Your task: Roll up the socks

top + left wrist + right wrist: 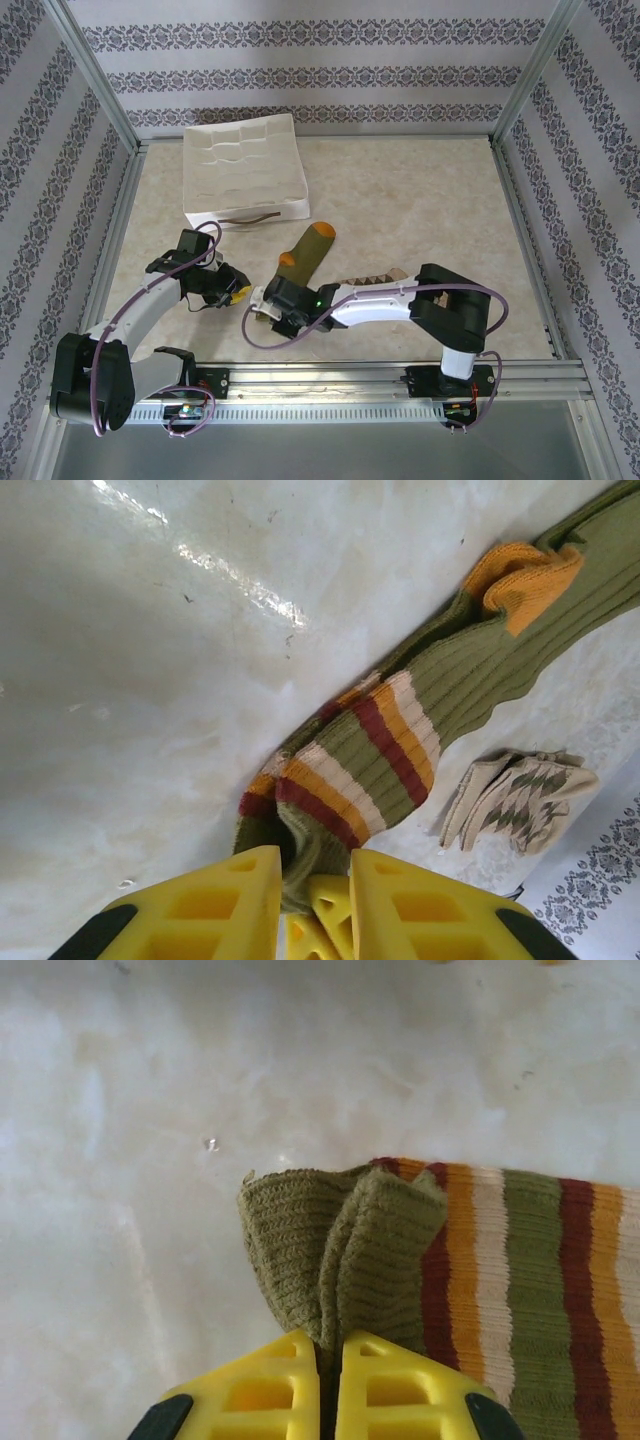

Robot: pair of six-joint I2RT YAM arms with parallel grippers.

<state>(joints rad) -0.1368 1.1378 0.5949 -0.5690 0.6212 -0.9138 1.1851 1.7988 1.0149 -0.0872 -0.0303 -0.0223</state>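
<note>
Olive sock [400, 730] cuff edge clamped by right gripper, left gripper part open; open tabletop [120, 1160] beyond.

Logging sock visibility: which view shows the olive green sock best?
Left wrist: the olive green sock runs from cuff past stripes to orange heel. Top external shows its toe and heel beside the arms; right wrist, the cuff and stripes close up.

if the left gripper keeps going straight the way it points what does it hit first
The olive sock: its striped cuff sits in front of the fingers of the left gripper and runs on ahead.
</note>
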